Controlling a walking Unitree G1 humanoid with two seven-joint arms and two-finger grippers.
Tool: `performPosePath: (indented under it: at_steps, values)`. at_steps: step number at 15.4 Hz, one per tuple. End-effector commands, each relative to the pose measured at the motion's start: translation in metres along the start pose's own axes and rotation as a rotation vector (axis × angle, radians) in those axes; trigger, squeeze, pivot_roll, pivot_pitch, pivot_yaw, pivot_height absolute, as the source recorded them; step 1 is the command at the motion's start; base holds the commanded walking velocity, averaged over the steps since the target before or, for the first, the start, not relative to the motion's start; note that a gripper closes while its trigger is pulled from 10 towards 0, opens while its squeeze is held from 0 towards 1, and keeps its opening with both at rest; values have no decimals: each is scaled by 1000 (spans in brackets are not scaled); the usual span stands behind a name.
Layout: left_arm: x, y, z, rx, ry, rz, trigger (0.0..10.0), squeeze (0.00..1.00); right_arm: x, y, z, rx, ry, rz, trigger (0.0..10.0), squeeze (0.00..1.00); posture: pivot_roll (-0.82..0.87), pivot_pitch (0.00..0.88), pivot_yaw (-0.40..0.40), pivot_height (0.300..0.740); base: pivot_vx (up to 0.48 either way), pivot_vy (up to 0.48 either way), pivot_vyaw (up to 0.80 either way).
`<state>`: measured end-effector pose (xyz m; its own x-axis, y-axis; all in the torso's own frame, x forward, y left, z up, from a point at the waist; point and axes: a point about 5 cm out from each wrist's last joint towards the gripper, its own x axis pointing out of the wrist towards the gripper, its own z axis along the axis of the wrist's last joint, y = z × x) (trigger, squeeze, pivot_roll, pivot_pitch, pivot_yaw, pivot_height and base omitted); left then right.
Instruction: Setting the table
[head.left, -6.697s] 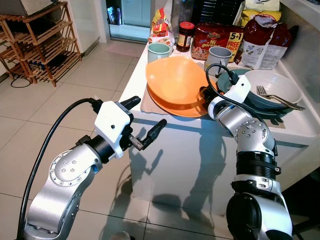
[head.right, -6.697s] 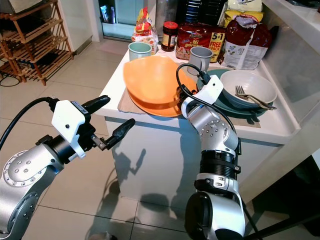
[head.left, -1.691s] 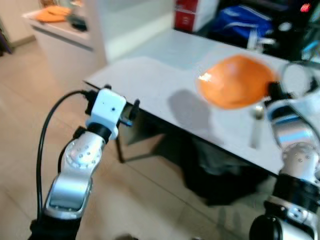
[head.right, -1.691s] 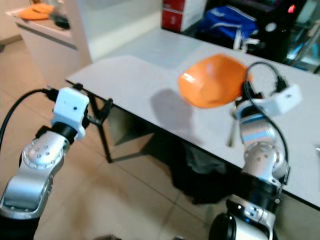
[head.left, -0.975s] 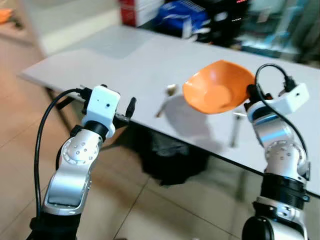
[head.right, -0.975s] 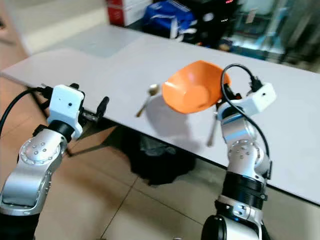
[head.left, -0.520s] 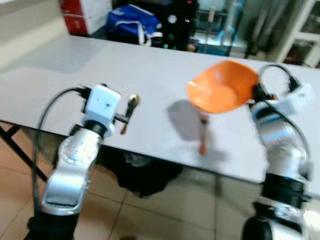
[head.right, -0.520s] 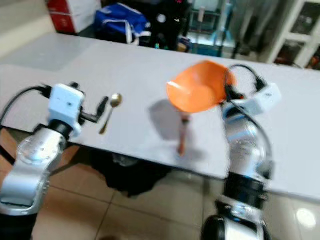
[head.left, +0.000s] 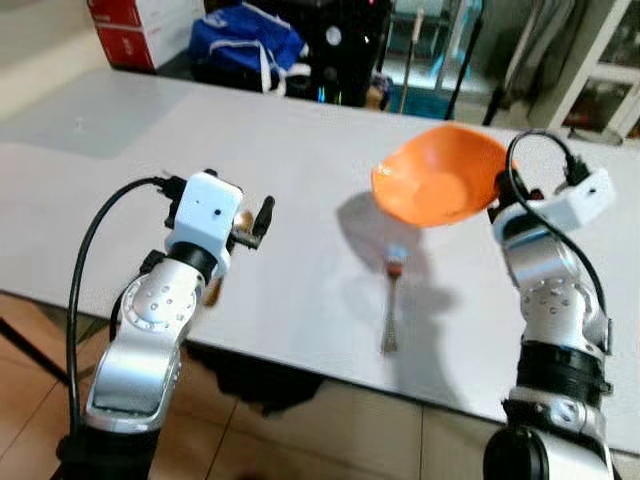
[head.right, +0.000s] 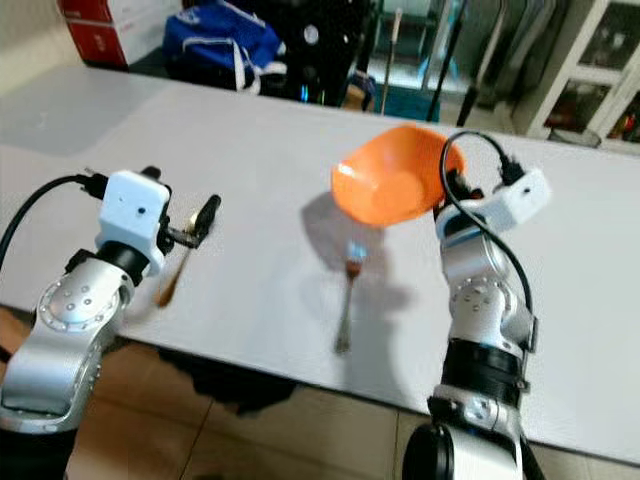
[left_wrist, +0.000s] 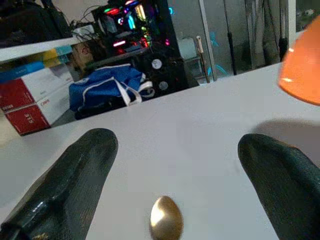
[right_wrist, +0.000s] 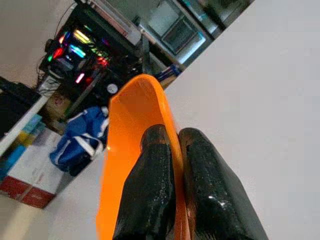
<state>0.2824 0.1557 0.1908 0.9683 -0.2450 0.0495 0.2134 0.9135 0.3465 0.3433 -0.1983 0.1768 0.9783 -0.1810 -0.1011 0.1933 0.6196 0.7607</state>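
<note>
My right gripper (right_wrist: 175, 145) is shut on the rim of an orange plate (head.left: 435, 185), which it holds tilted in the air above the white table (head.left: 300, 140). Below the plate lies a fork (head.left: 390, 312), tines pointing away from me, in the plate's shadow. A gold spoon (head.right: 172, 274) rests near the table's front edge, its bowl (left_wrist: 166, 223) just beneath my left gripper (left_wrist: 177, 150). That gripper (head.right: 200, 222) hovers open over the table's left part, with nothing between its fingers.
Behind the table stand a blue bag (head.left: 245, 45), red and white boxes (head.left: 130, 25) and a computer with coloured lights (left_wrist: 127, 25). The table's near edge (head.left: 300, 365) runs across in front of me, with tiled floor (head.left: 30, 400) below.
I have gone from the kitchen counter to the white table, the orange plate still in my right gripper. The view keeps shifting; the fork and spoon now lie closer before me.
</note>
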Motion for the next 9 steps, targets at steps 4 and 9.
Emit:
performPosePath:
  at_steps: [4,9]
  values:
    - [-10,-3,-4,-5,16,-104,10000,0,18,-1,-21,33,71,-15,10000,0,74,11,-25,740,0,0,0]
    - [-34,-22,-9,-27,60,-395,10000,0,29,-1,-45,114,190,-10,10000,0,96,28,-37,740,0,0,0]
